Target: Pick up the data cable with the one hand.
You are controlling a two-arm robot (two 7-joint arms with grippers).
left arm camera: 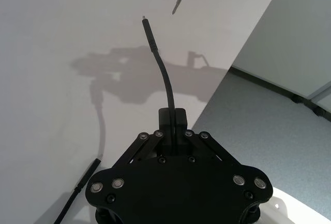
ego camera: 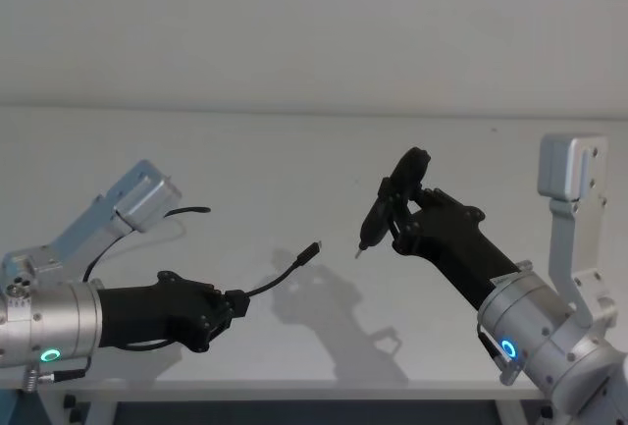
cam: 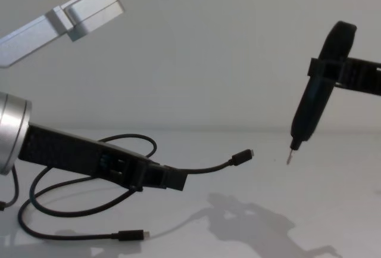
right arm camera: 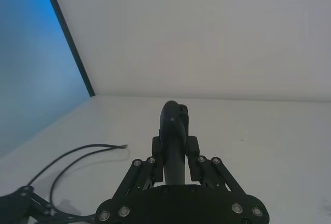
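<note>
1. Our left gripper [ego camera: 235, 304] has its jaws clamped on the data cable [cam: 205, 167] a short way behind one plug, which juts out free above the white worktop [ego camera: 294, 160]
2. The rest of the cable loops back under our left arm, its other plug lying on the worktop
3. Our right gripper [ego camera: 397, 217] has its jaws closed around a pen-like tool [cam: 312, 106], the tip hanging near the raised plug
4. We judge the thin cable could slip from the pinch if the trailing loop drags or snags
</note>
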